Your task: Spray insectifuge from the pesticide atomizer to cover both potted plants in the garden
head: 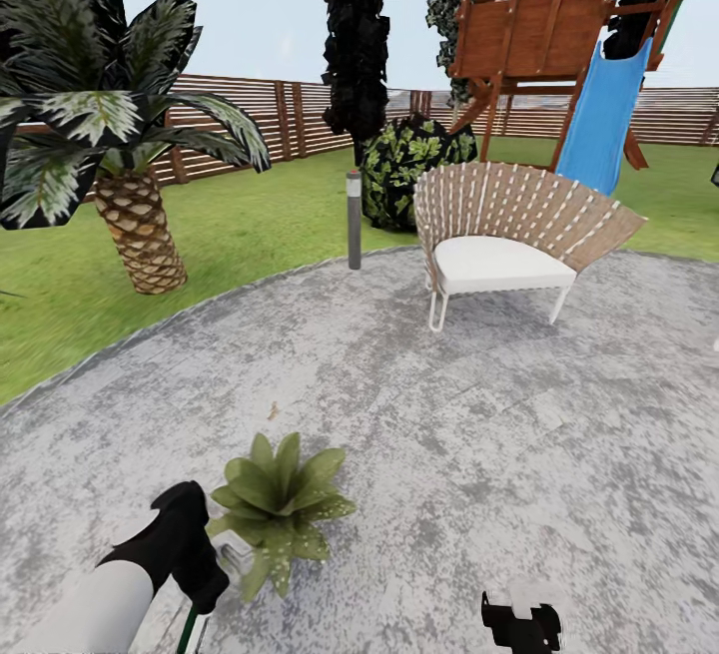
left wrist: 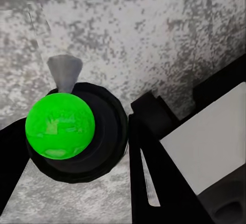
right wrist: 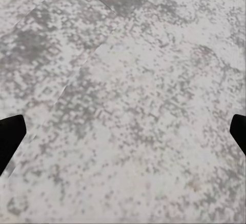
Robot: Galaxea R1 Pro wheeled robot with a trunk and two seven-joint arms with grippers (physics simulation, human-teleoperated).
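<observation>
Broadly, beneath both sets of jaws: the grey mottled patio [head: 479, 414] of the garden, with lawn [head: 260, 225] and slatted fence [head: 250, 125] well beyond. Just beside the left jaws, on their far side, one potted plant [head: 280, 504], a low speckled rosette sitting on the stone.

Left gripper [head: 203, 579] clenched, as far as can be judged, around the pesticide atomizer [left wrist: 60, 125]. Bright green top inside a dark collar between the black fingers [left wrist: 154, 152], and a grey cone of a nozzle [left wrist: 64, 73] poking out over bare stone. Right gripper [head: 519, 624] released, tips spread wide over bare paving, well apart from the plant.

For the step in hand, most likely spraying this rosette:
- Swing the left jaws to bring the nozzle squarely onto the leaves, not the paving.
- Hold just above the crown.
- Grip firmly against any twisting of the slim bottle.
- Sweep from leaf tip to leaf tip, leaving no edge dry.
- Keep the right jaws out of the mist.
</observation>
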